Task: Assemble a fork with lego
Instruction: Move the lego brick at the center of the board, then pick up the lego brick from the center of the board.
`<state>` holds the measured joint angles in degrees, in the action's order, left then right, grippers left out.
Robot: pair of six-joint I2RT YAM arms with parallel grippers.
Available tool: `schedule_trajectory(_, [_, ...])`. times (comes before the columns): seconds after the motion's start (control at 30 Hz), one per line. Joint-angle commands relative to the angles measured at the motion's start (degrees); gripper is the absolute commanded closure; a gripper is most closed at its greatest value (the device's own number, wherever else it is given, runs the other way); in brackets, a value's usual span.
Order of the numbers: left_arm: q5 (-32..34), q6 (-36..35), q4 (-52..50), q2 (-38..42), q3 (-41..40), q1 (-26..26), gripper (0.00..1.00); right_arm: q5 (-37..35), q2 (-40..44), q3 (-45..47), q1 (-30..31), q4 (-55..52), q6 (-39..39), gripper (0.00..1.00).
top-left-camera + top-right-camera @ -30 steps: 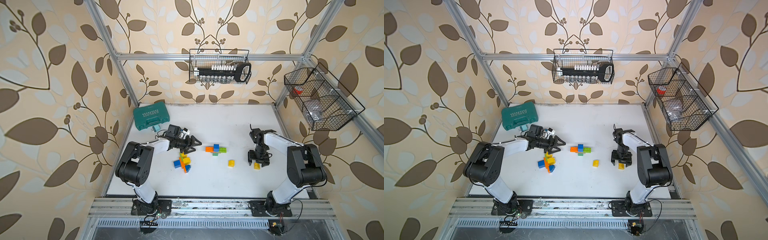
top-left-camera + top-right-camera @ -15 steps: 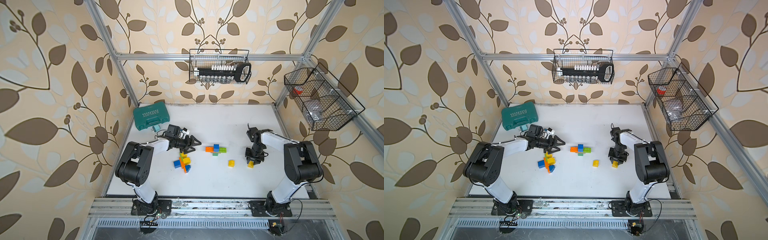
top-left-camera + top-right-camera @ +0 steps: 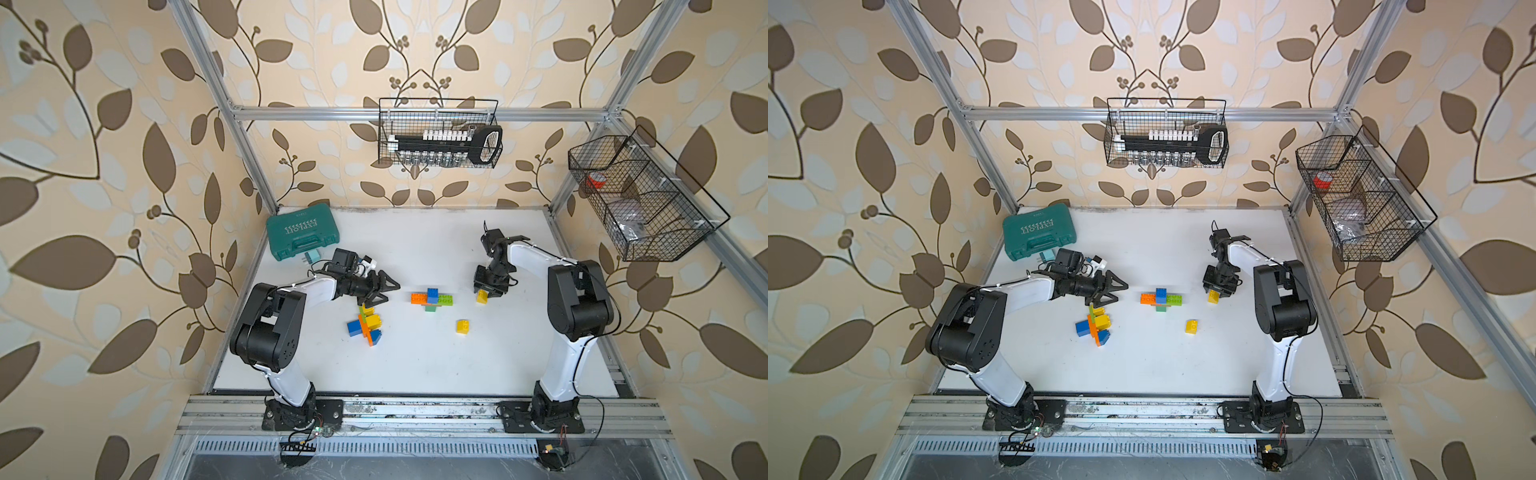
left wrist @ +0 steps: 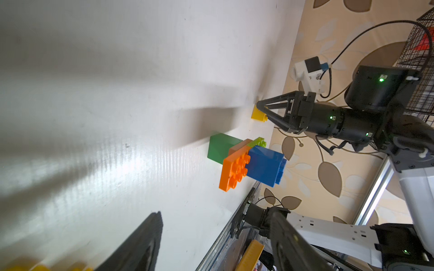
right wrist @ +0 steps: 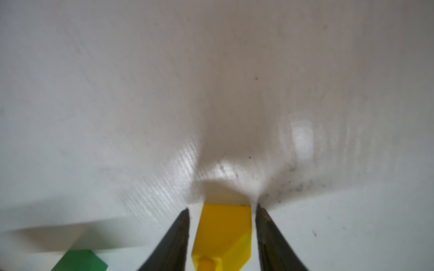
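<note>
Yellow brick (image 5: 223, 232) and my right gripper (image 3: 485, 291) are sitting nearer the cross-shaped lego cluster (image 3: 432, 297) than a second ago; jaws are straddling the brick, slim gaps showing, released. My left gripper (image 3: 392, 293) is hovering spread, empty, beside the stacked lego pile (image 3: 365, 326)

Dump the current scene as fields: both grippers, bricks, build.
left gripper: jaws open, empty, near cluster of yellow, blue, orange and green plastic bricks
right gripper: jaws straddle small yellow plastic brick, slim gaps either side
build: cross-shaped orange, blue and green brick assembly, untouched
loose: lone yellow square plastic brick
other: teal plastic tool case, back corner
</note>
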<state>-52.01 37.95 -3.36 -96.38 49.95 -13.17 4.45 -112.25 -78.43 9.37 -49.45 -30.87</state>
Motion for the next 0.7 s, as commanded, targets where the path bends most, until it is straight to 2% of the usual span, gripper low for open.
schedule_trajectory(0.0, [0.2,-2.2,-1.7,0.5,1.7,0.7,0.25,-0.6,1.2,-2.0,0.7,-1.9,5.5,0.36])
schedule_trajectory(0.07, [0.4,-2.2,-1.7,0.5,1.6,0.7,0.25,-0.8,2.5,-2.1,0.7,-2.1,9.5,0.3])
schedule_trajectory(0.2, [0.8,-2.3,-2.1,0.5,1.5,0.8,0.25,1.6,3.7,-1.9,0.6,-0.5,19.6,0.32])
schedule_trajectory(0.3, [1.0,-2.6,-2.8,0.7,1.9,0.8,0.25,4.5,3.0,-2.5,0.2,1.6,24.2,0.32])
schedule_trajectory(0.4, [1.5,-2.9,-3.8,1.1,2.2,0.8,0.25,9.8,0.8,-3.8,-0.4,1.7,26.1,0.32])
schedule_trajectory(0.5, [1.6,-2.8,-3.9,1.5,2.0,0.8,0.25,12.0,0.2,-2.7,-0.2,1.7,26.8,0.32])
schedule_trajectory(0.67, [1.8,-2.9,-4.1,1.9,1.5,0.8,0.25,10.6,2.9,1.4,1.4,1.4,25.5,0.32])
